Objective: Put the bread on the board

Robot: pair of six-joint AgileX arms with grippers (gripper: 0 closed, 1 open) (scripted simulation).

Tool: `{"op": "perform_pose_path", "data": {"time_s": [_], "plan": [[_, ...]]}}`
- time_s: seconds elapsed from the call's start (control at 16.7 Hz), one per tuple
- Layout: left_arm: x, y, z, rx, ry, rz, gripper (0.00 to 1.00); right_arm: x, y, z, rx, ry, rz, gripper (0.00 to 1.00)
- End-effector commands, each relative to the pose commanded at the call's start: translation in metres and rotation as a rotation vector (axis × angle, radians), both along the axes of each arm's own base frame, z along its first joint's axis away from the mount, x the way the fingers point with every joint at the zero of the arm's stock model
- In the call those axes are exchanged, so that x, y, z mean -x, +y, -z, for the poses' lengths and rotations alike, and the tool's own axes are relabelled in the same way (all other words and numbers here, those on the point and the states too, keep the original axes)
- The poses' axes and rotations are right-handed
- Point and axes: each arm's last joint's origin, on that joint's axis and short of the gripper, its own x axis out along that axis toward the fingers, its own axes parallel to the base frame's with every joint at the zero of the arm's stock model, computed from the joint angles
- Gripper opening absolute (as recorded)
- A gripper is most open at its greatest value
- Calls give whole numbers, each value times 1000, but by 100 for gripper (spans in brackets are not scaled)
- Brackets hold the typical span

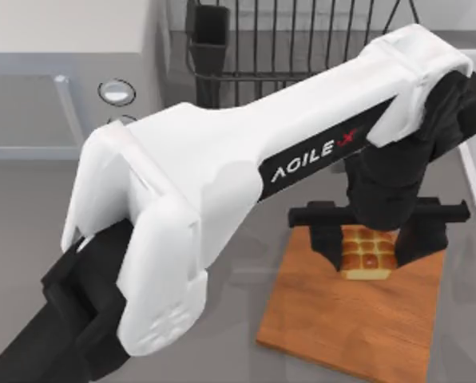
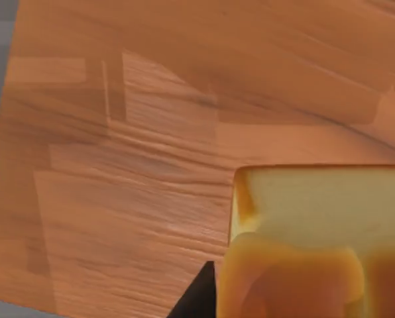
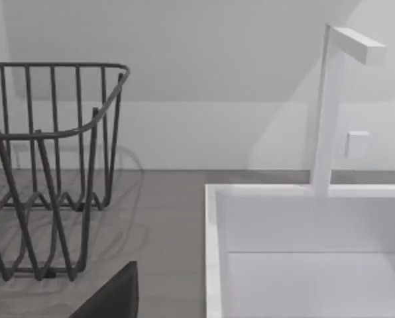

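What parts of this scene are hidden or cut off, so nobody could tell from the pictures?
- Whether the bread touches the board: top view, the left gripper covers its sides.
- The bread's far end: left wrist view, cut off by the edge.
- The rack's contents: top view, the arm hides it.

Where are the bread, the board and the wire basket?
bread [image 1: 369,252], top view, on its bumpy golden top.
board [image 1: 342,327], top view, on the bare wood below the bread.
wire basket [image 3: 52,132], right wrist view, on its curved rim.
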Motion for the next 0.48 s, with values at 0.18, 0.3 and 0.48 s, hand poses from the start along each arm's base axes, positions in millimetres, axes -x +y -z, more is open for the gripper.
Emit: {"op": "perform_pose_path", "data": {"time_s": [0.18,0.3,0.48], "plan": [[-1,1,8,1,-2,-4,0,0,0,0,0,0,0,100],[-2,1,12,7,-14,-4,0,0,0,0,0,0,0,100],[-1,0,16,21,-33,-7,0,0,0,0,0,0,0,100]]}}
